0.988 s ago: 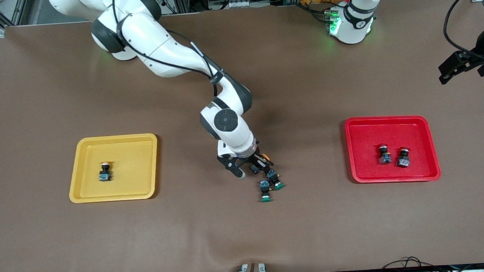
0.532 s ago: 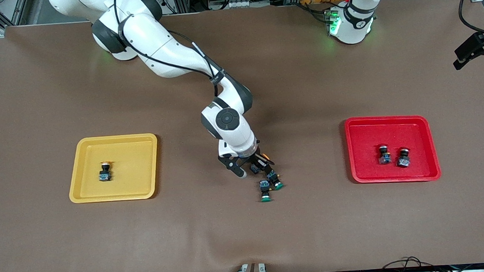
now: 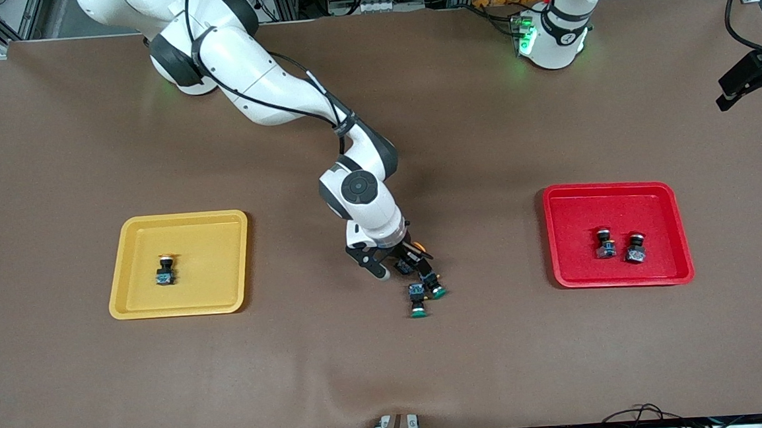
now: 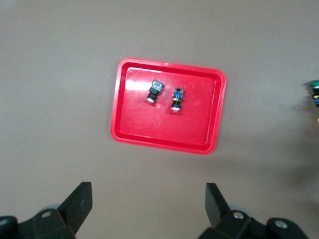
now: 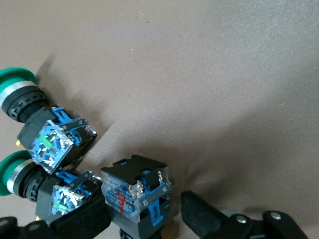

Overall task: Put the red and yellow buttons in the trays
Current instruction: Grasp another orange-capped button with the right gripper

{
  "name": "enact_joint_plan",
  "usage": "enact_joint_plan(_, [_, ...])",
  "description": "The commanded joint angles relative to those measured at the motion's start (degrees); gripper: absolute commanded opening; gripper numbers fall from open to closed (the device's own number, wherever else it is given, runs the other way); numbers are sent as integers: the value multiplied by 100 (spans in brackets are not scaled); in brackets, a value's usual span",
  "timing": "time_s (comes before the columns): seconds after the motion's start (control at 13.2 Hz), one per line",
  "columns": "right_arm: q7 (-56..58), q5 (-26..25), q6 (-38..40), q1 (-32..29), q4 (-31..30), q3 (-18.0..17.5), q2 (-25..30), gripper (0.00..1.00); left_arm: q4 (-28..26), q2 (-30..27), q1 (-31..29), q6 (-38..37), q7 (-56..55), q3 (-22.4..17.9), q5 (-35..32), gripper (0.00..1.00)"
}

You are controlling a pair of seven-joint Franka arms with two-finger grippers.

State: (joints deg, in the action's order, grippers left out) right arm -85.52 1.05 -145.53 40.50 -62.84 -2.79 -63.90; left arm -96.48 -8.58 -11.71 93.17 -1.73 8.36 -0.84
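A: What lies nearest the camera?

B: Two green buttons (image 3: 417, 301), lying side by side on the table (image 3: 391, 372), just beside the right claw (image 3: 397, 264).

A: And the claw itself?

B: Down at the table's middle. Its fingers (image 5: 199, 215) stand one on each side of a yellow button (image 5: 137, 191), partly spread: one finger is close against the body, and a gap shows at the other. It straddles the button and does not pinch it. The greens touch or almost touch that button; I cannot tell which.

A: The trays?

B: Both well apart from the right claw. The yellow tray (image 3: 176, 218) is toward the right arm's end and has one yellow button (image 3: 165, 270) in it. The red tray (image 3: 607, 187) is toward the left arm's end and has two red buttons (image 3: 604, 243) in it, near each other.

A: The left claw?

B: The left claw (image 4: 147, 209) waits up in the air over the table's edge at the left arm's end. Its fingers are wide apart and hold nothing.
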Motion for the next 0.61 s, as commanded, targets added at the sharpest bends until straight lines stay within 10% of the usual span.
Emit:
enact_joint_plan(0.0, [-141, -87, 25, 89, 70, 77, -167, 61, 559, 409, 11, -185, 94, 60, 75, 100])
enact_joint_plan(0.23, [-123, -96, 25, 98, 70, 173, -167, 4, 630, 445, 37, -203, 103, 69, 74, 100])
enact_joint_plan(0.53, [-36, -87, 401, -16, 79, 182, 43, 0, 700, 515, 28, -247, 112, 60, 83, 100])
